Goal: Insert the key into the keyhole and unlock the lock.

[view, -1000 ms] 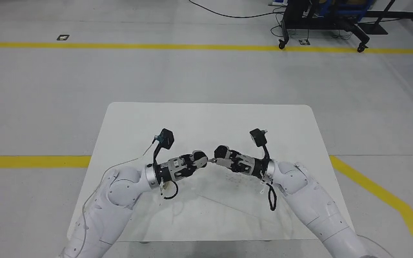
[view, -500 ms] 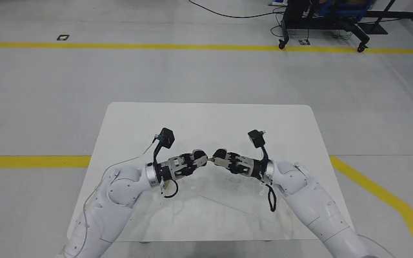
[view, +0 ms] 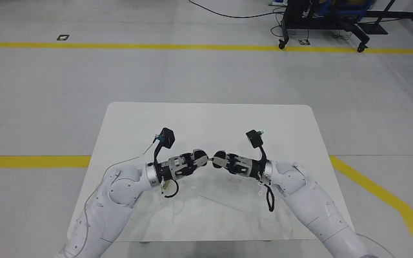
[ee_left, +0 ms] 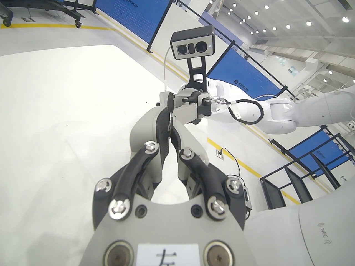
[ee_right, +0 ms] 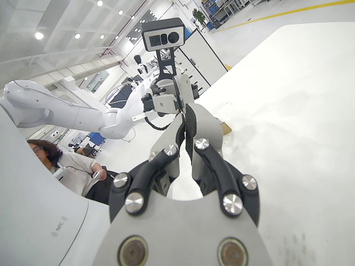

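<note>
Over the middle of the white table (view: 271, 122) my two grippers meet tip to tip. The left gripper (view: 202, 157) (ee_left: 168, 128) is shut on a thin metal piece, apparently the key (ee_left: 169, 121); its blade is hidden between the pads. The right gripper (view: 217, 158) (ee_right: 184, 128) faces it and is shut as well, its pads pressed on something thin. A small tan block lies on the table under the left gripper's wrist, by its cable loop. I cannot tell whether key and keyhole touch.
The tabletop around the arms is white and bare but for the small tan block. Yellow floor lines (view: 193, 46) run behind and beside the table. A black wheeled stand (view: 322, 26) is far off at the back right.
The right wrist has turned a little, its camera shifting left toward the left arm. The left arm has kept still.
</note>
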You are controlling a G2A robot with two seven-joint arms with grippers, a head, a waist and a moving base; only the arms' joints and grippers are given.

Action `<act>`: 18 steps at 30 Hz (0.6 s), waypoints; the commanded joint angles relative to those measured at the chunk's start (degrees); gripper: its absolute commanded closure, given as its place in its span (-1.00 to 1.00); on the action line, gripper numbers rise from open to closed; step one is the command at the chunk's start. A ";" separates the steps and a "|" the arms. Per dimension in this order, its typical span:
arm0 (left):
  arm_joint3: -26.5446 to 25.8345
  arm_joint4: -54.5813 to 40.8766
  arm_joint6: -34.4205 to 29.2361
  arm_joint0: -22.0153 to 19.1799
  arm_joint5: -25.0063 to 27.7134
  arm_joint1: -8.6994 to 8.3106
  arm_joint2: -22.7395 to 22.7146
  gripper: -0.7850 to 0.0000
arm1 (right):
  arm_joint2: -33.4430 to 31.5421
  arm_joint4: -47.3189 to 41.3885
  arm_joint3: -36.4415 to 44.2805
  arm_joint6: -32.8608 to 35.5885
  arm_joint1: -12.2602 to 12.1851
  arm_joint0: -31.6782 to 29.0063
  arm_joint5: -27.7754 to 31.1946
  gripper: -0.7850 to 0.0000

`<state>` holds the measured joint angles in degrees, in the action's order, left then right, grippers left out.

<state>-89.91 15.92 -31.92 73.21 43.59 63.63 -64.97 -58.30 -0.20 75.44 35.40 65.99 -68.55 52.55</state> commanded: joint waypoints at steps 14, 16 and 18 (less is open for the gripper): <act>-0.29 0.29 1.02 -0.07 0.51 0.00 -0.11 -1.00 | -10.82 -7.22 -1.51 -0.36 -3.18 -5.17 5.45 1.00; -0.29 0.29 1.02 -0.07 0.51 0.00 -0.11 -1.00 | -12.69 -7.84 -1.26 -0.15 -3.65 -6.18 5.45 1.00; -0.29 0.29 1.02 -0.07 0.51 0.00 -0.11 -1.00 | -12.69 -7.84 -1.26 -0.15 -3.65 -6.18 5.45 1.00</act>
<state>-90.21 16.21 -30.89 73.14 44.11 63.63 -65.08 -71.77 -8.11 74.22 35.27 62.29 -74.85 58.00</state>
